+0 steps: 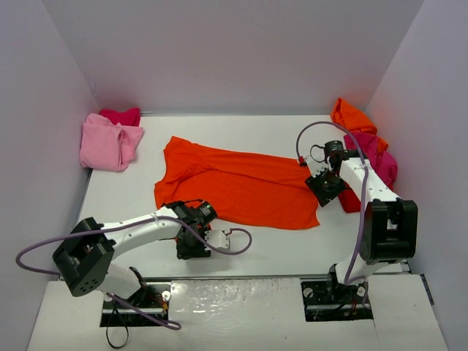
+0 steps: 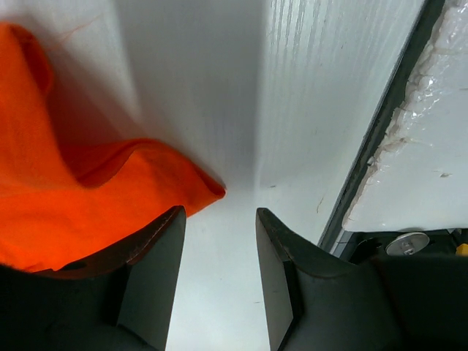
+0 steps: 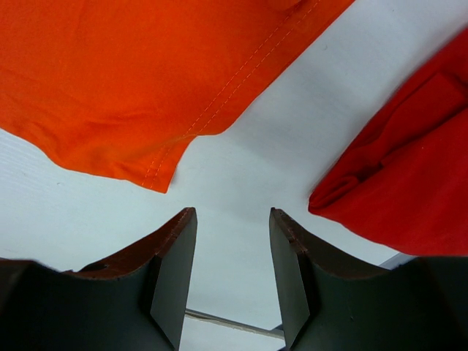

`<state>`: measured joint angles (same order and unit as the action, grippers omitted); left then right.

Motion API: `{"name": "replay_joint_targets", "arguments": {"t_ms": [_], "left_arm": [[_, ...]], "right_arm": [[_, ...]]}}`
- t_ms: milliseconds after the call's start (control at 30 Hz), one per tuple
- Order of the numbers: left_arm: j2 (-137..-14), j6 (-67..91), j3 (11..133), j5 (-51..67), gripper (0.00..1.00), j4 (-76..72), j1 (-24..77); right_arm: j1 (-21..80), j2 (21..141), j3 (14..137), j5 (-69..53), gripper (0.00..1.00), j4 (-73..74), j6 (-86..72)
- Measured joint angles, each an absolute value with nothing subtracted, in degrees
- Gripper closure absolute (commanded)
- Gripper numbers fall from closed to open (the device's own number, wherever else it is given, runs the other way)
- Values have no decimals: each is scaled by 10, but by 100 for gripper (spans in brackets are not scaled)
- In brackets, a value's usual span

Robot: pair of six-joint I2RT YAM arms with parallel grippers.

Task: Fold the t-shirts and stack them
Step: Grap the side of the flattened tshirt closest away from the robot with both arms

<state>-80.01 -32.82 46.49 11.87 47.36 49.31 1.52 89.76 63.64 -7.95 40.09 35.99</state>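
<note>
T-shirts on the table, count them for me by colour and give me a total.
Orange-red t-shirt, spread flat: 1
Orange t-shirt, bunched: 1
Light pink t-shirt: 1
Magenta t-shirts: 2, one behind the pink, one in the right pile
Red t-shirt: 1
Total: 6 in view; the bunched piles may hide more.

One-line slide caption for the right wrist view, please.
Right end effector, jaws apart and empty, above bare table between the hem corner of the orange-red t-shirt and a red t-shirt.

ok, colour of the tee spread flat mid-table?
Bright orange-red cloth t-shirt; clearest in the top external view.
</note>
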Motion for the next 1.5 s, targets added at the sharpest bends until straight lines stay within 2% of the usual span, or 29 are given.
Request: {"name": "replay_joint_targets", "arguments": {"t_ms": [100, 233, 700, 767, 833, 967, 1067, 1167, 1300, 1500], "left_arm": [[-833, -328, 472, 118, 61, 470, 499], [-852, -324, 470, 104, 71, 450, 509], [-834, -308, 444, 58, 78, 403, 517], [-832, -308, 442, 55, 84, 401, 517], [-832, -308, 442, 52, 99, 399, 517], [-832, -308, 442, 48, 100, 397, 517], [-831, -308, 442, 46, 100, 398, 517], [-820, -309, 442, 40, 100, 405, 517], [-776, -314, 444, 16, 100, 424, 511], [-757, -329, 456, -19, 100, 431, 484]], "right_arm": [[15, 898, 633, -80, 58, 400, 360], [15, 898, 629, -79, 57, 400, 360], [15, 897, 623, -79, 56, 398, 360], [15, 897, 623, -80, 55, 398, 360], [15, 897, 623, -80, 55, 397, 359], [15, 897, 623, -80, 55, 397, 357], [15, 896, 623, -80, 51, 397, 358], [15, 894, 619, -80, 55, 396, 359], [17, 894, 613, -88, 48, 406, 368], [54, 884, 597, -97, 50, 445, 400]]}}
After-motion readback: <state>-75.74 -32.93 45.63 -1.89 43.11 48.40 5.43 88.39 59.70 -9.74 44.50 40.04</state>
